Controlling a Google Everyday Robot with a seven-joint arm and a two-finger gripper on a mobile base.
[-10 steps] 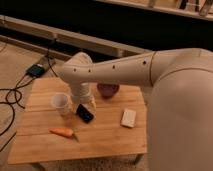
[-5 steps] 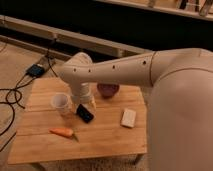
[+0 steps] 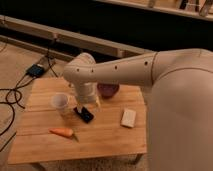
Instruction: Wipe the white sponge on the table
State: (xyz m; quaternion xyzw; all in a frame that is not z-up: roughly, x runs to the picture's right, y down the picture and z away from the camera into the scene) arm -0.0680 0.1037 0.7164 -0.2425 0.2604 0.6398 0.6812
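the claw (image 3: pixel 89 105) is held well above the table (image 3: pixel 107 137), over the phone (image 3: pixel 84 115); it is partly open. the sponge (image 3: pixel 128 118) is laid apart from it.

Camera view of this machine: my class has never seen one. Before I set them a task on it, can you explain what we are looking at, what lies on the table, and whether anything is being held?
There are several pictures, taken by a single camera looking down from above; where it is mounted cannot be told. The big white shape filling the right side is the robot's arm. It reaches left, bends downward and ends in a claw, which hangs well above the wooden table, over a black phone. Also on the table are a translucent cup, a dark bowl, a carrot and, further right, the white sponge, which lies apart from the claw. Nothing can be seen held in the claw. Cables lie on the floor at the left.
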